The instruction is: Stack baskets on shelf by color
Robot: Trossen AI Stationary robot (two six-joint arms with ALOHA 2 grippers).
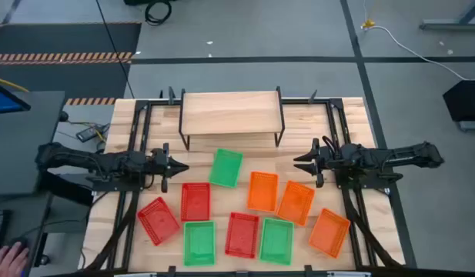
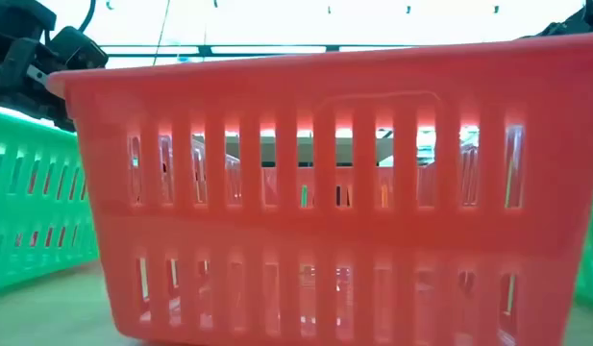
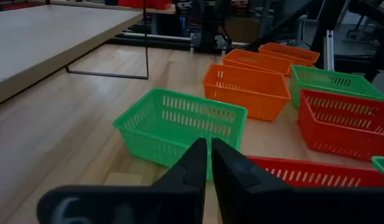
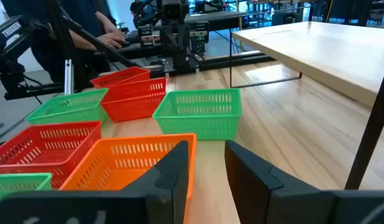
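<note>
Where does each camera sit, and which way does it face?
High: overhead, looking down; both arms, shelf.
Low: table height, blocked by a red basket.
Left wrist: over shut fingers toward the green basket.
Right wrist: over parted fingers; shares that green basket.

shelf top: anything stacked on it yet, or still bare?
Bare. In the high view the shelf shows only its wooden top, and all nine baskets sit singly on the table in front of it.
</note>
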